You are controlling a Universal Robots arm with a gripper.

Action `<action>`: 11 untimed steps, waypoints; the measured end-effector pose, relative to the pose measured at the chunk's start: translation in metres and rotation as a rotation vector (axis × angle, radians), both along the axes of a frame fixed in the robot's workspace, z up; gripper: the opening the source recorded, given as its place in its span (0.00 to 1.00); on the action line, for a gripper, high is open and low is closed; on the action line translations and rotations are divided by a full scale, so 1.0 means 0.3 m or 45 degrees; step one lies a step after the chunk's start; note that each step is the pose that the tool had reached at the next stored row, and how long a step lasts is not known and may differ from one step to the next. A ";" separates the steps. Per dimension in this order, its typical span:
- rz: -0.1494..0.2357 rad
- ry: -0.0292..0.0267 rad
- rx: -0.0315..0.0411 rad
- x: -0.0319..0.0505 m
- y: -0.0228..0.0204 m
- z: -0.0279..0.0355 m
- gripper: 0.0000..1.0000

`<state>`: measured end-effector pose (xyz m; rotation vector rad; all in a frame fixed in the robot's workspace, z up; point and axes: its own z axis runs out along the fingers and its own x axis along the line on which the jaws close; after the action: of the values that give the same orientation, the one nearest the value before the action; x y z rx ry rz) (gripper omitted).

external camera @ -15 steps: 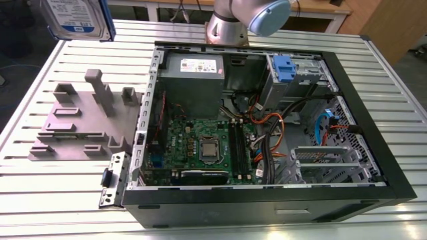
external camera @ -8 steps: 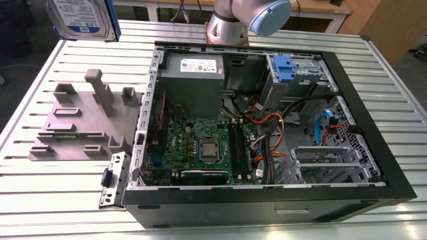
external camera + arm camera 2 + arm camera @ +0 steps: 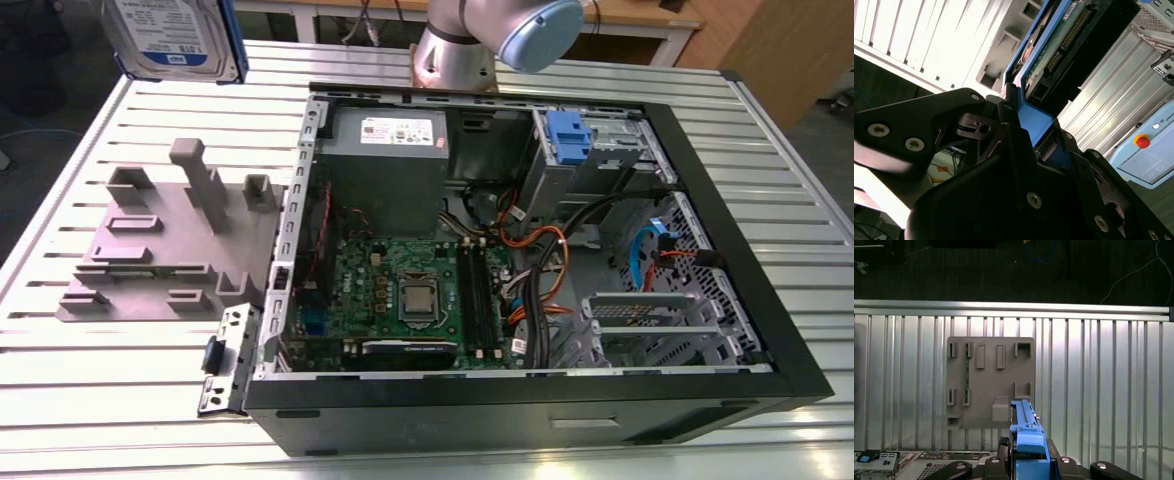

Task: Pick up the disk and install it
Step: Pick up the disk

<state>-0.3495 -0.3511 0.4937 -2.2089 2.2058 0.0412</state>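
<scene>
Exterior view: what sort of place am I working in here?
Probably a robotics lab or workshop bench set up for PC assembly: a slatted aluminium table, an open desktop computer case lying on it, and a grey fixture block beside the case. The tool grips the disk above the table.

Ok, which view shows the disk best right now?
The exterior view: the disk shows its labelled face and blue carrier there. The second wrist view shows its circuit-board side clamped in the gripper; the first wrist view, its carrier edge-on.
</scene>
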 end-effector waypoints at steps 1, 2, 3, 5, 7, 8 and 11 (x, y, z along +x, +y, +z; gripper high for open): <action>0.000 0.0000 0.0000 0.002 0.000 0.000 0.36; 0.000 0.0000 -0.0001 0.004 0.000 0.000 0.36; 0.000 -0.0001 0.0000 0.007 0.000 0.000 0.36; 0.000 0.0000 -0.0001 0.012 0.000 0.000 0.36; 0.000 0.0000 0.0000 0.017 0.000 0.000 0.36; 0.000 0.0001 0.0000 0.019 0.000 0.000 0.36; 0.000 0.0000 0.0000 0.026 0.000 0.000 0.36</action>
<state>-0.3415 -0.3512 0.4937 -2.2090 2.2058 0.0412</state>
